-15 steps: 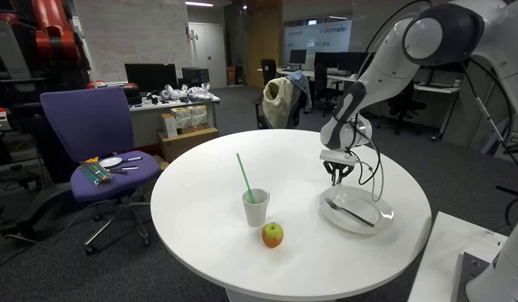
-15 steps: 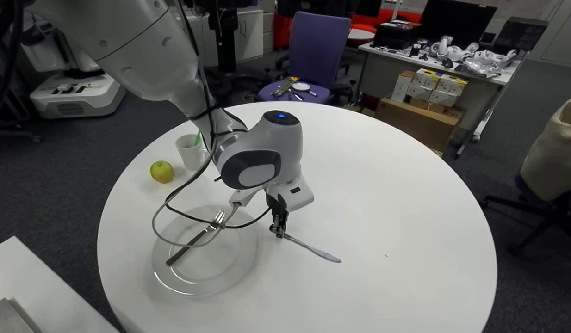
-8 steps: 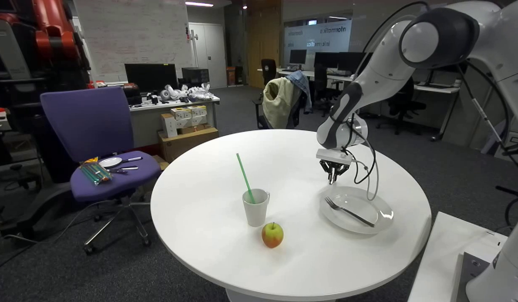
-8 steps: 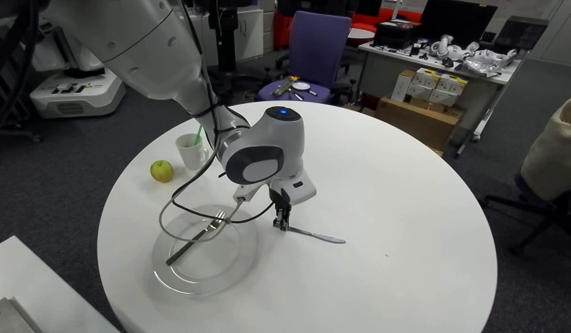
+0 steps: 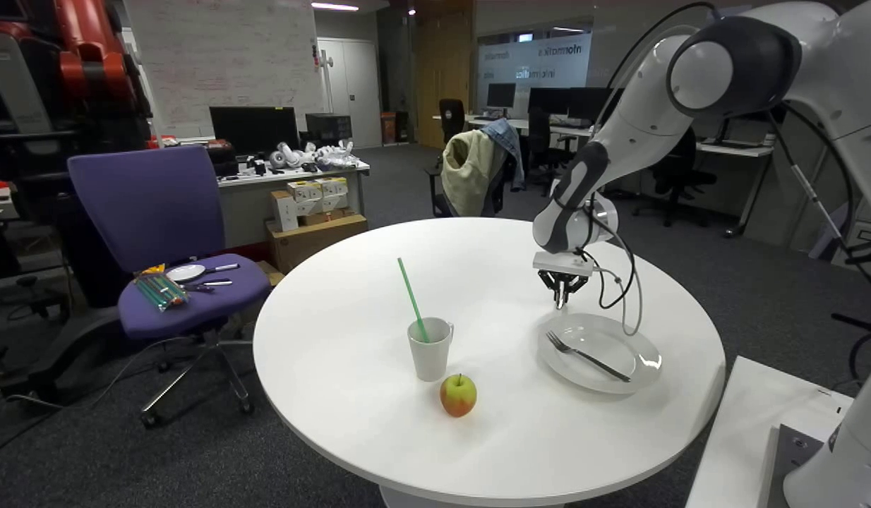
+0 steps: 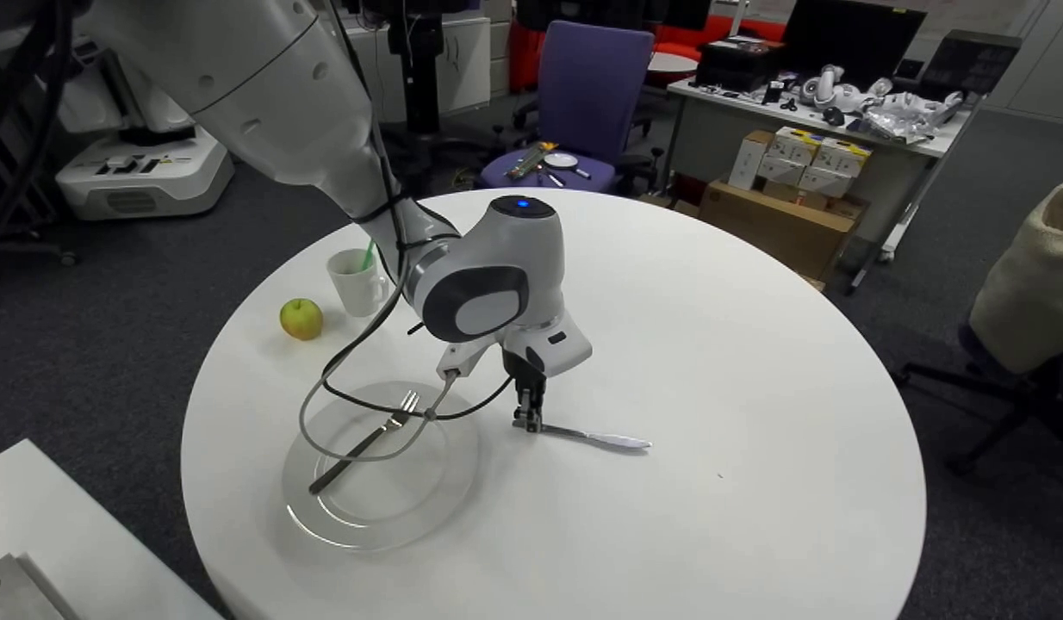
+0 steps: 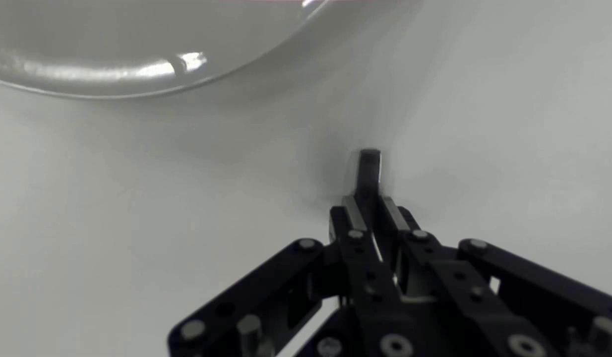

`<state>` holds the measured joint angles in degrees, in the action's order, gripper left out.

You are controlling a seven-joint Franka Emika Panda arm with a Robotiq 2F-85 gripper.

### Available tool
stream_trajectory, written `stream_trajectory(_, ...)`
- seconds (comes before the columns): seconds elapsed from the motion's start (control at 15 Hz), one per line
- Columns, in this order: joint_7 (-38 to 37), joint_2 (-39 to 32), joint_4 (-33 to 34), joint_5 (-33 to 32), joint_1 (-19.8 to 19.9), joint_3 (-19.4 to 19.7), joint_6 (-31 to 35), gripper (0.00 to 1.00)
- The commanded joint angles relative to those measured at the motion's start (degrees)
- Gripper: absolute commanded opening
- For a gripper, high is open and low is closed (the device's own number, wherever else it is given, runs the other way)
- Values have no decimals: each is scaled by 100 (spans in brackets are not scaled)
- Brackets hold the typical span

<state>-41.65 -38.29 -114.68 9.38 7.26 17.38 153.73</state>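
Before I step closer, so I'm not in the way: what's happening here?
A white robot arm grips a slim metal table knife near one end with its black tool, beside, not over, a round glossy plate. Whether the knife is lifted, I can't tell. A dark-handled metal fork lies on the plate.

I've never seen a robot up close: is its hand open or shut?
Shut: the hand is closed on the knife; the wrist view shows its handle between the fingertips.

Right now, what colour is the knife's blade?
Silver-grey; the knife blade shows best in an exterior view.
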Motion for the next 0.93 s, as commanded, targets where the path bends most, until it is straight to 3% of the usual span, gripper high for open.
stream_trajectory(0.0,168,299,-292,-392,-248,376,75,3)
stream_trajectory(0.67,1158,54,411,-1196,-358,349,-1322,3)
stream_trajectory(0.87,1759,342,301,-1345,-251,281,-1665,3)
